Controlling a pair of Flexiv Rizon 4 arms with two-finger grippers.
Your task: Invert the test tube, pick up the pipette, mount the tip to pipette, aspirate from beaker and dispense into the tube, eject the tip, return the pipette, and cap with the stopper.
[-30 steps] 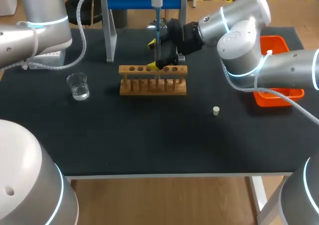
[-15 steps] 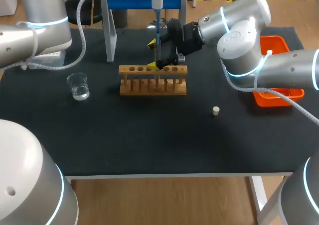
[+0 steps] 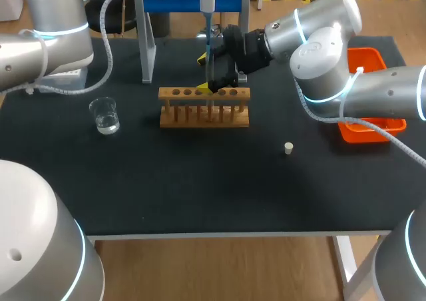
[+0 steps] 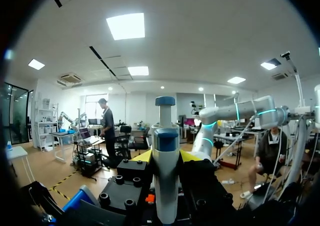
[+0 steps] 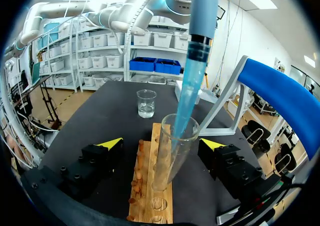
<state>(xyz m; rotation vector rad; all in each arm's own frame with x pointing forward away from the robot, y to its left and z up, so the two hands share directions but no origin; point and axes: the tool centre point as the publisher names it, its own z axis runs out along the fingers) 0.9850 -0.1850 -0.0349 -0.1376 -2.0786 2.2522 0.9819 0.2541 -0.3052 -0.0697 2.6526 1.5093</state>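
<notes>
My left gripper [image 4: 166, 158] is shut on the white and blue pipette [image 4: 165, 176], which hangs upright over the wooden rack [image 3: 204, 108]. The pipette's blue tip [image 5: 186, 103] reaches down into the mouth of the clear test tube [image 5: 170, 158] standing in the rack. My right gripper [image 5: 161, 144] is open, with one yellow-tipped finger on each side of the tube and neither touching it. The beaker [image 3: 104, 114] with a little clear liquid sits left of the rack. The small white stopper [image 3: 288, 148] lies on the mat right of the rack.
A blue and grey pipette stand [image 3: 190, 1] rises behind the rack. An orange tray [image 3: 373, 124] sits at the table's right edge, partly under my right arm. The black mat [image 3: 200, 181] covers the table in front of the rack.
My left arm has shifted slightly to the left with the pipette. The right gripper, tube, beaker and stopper have not moved.
</notes>
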